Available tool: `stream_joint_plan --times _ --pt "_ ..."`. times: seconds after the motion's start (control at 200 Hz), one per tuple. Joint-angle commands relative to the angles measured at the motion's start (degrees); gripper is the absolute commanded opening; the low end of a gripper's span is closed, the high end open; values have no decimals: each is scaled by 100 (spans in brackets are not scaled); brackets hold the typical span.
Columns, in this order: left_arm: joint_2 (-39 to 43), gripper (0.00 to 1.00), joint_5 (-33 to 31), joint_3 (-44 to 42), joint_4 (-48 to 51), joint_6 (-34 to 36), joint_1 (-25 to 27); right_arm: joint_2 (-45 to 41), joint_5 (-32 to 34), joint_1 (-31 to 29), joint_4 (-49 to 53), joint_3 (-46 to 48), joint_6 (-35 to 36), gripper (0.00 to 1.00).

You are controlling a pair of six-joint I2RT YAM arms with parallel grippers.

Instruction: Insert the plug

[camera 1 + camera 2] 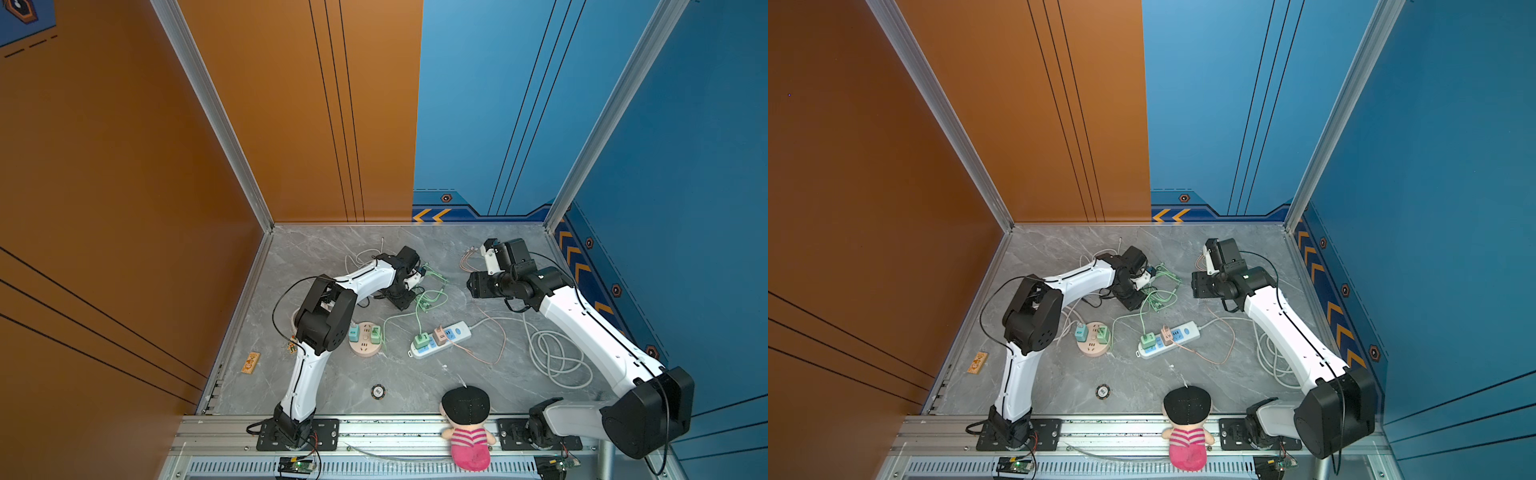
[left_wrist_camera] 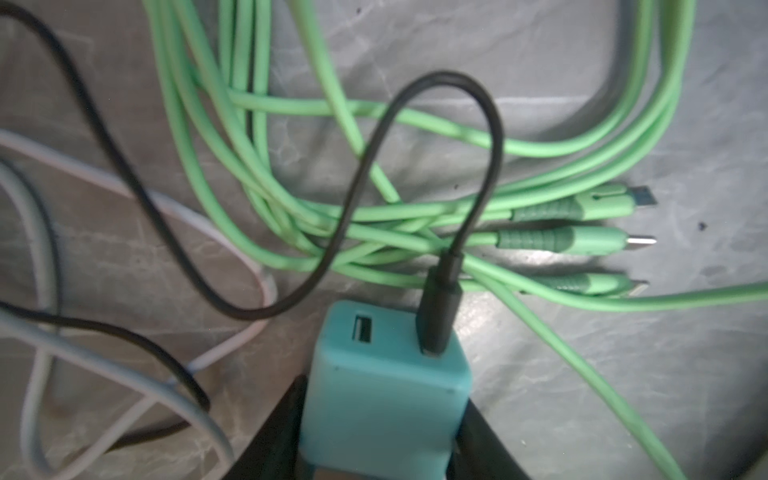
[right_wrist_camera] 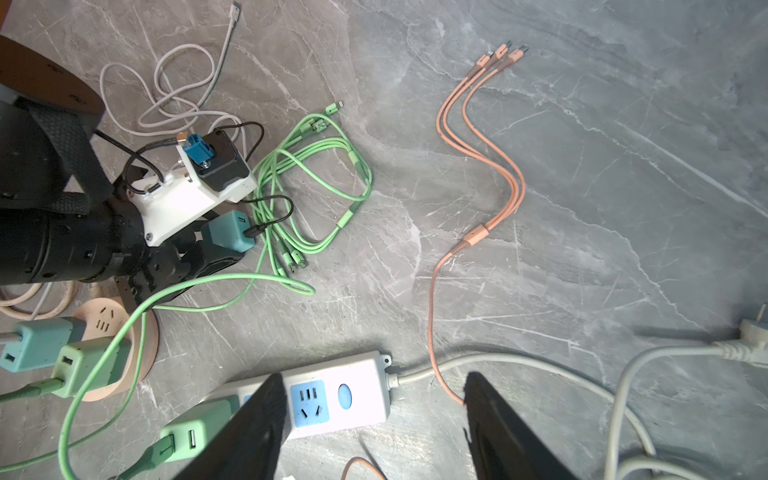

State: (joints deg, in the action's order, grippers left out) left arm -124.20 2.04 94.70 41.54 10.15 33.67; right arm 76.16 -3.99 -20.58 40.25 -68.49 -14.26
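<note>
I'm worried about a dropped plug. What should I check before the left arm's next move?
1. Left gripper clamps teal adapter on both sides: ok.
2. Black cable seated in adapter port: ok.
3. Black cable free of green cables: cannot tell; it loops over them.
4. Blue socket on power strip vacant: ok.
5. Right gripper open, holding nothing: ok.

Pair of tabletop arms, white shells, black joints.
Left arm (image 1: pixel 305 374) and right arm (image 1: pixel 582 324): glossy white links; rounded black joint housings (image 1: pixel 324 320); thin black cable (image 1: pixel 274 309) looped alongside; black base plates (image 1: pixel 328 434) with screws, lower frame; white wrist camera mount (image 3: pixel 183 199) bearing blue connector (image 3: pixel 194 148).
</note>
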Motion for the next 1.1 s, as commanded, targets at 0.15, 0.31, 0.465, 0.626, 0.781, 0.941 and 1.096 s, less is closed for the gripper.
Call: stream_joint_plan --times 0.15,0.31,0.465,0.626,0.781,0.941,1.096 --pt "625 14 301 -454 -164 -149 -286 52 -271 -63 -65 -145 -121 70" --pt "1086 14 498 -495 -167 -119 -317 174 -619 -94 -230 -295 -158 70" --pt "1506 14 719 -517 -164 -119 -318 340 -1201 -136 -566 -357 -297 70" --pt "2021 15 975 -705 -235 6 -252 671 -1830 -201 -955 -530 -526 70" --pt "2456 15 1095 -962 -427 38 -198 971 -2426 -249 -1481 -644 -887 70" --pt "2649 15 1146 -1109 -699 -69 -86 1218 -2701 -414 -1674 -749 -1002 69" --pt "2630 15 1025 -1110 -957 -162 151 1355 -2877 -606 -1674 -776 -956 68"
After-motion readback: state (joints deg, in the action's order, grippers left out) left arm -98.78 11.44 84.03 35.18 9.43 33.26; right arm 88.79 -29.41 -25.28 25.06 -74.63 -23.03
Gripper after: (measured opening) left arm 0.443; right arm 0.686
